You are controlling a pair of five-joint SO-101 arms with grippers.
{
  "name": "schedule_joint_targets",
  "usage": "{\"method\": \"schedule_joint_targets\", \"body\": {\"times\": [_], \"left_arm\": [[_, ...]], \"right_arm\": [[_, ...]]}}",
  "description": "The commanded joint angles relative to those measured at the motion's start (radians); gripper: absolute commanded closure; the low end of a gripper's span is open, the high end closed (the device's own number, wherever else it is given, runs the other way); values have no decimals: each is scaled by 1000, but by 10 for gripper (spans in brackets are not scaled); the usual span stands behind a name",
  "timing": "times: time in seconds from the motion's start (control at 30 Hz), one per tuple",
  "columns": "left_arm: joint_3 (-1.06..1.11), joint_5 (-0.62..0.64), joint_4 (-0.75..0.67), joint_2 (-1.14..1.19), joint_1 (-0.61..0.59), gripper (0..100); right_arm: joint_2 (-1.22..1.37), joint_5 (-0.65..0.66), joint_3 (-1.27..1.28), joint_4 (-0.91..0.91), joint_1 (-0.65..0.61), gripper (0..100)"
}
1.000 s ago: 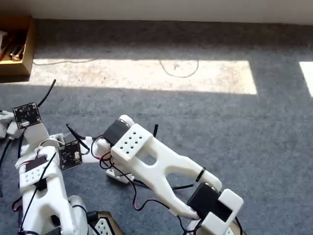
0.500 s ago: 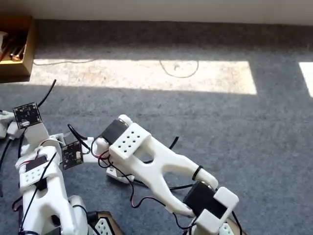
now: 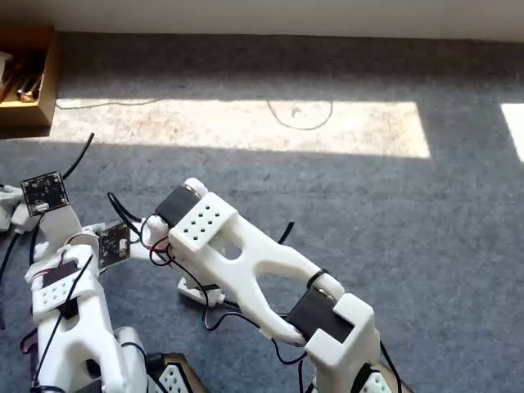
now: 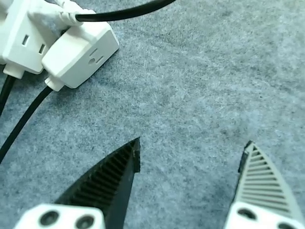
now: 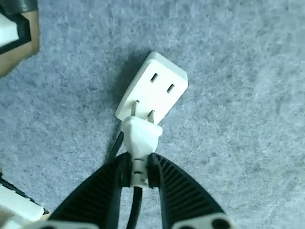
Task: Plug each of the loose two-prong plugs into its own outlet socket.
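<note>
My right gripper is shut on a white two-prong plug with a black cord. Its prongs lie against the near end of a white outlet block, short of the two slots. In the high view that outlet block lies on the carpet, partly under the right arm. My left gripper stands open over bare carpet with nothing between its fingers. Beyond it lie two white outlet blocks, and a white plug with a black cord sits at one of them.
Grey carpet with a sunlit strip covers the floor. A wooden box stands at the far left. A thin wire lies in the sunlit strip. The left arm stands at the near left beside brown base boards.
In the high view the right arm has swung to the left and a little away, its elbow moving the same way. The left arm has kept still.
</note>
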Motion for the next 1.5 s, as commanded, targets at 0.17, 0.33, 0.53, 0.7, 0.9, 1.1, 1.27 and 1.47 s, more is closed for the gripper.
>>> {"method": "schedule_joint_targets", "body": {"times": [0.17, 0.33, 0.53, 0.7, 0.9, 1.1, 1.27, 1.47], "left_arm": [[-2, -9, -15, -8, 15, 663], [-2, -9, -15, -8, 15, 663], [-2, -9, -15, -8, 15, 663], [-2, -9, -15, -8, 15, 663], [-2, -9, -15, -5, 15, 663], [-2, -9, -15, -5, 15, 663], [-2, -9, -15, -4, 15, 663], [-2, -9, -15, -4, 15, 663]], "right_arm": [[110, -164, -168, 24, -10, 991], [163, -161, -191, 76, -21, 991], [248, -144, -306, 182, -18, 991], [323, -170, -346, 151, -45, 991], [389, -204, -361, 111, -36, 991], [386, -207, -355, 116, -27, 991], [386, -239, -354, 116, -19, 991], [306, -241, -323, 116, -18, 991]]}}
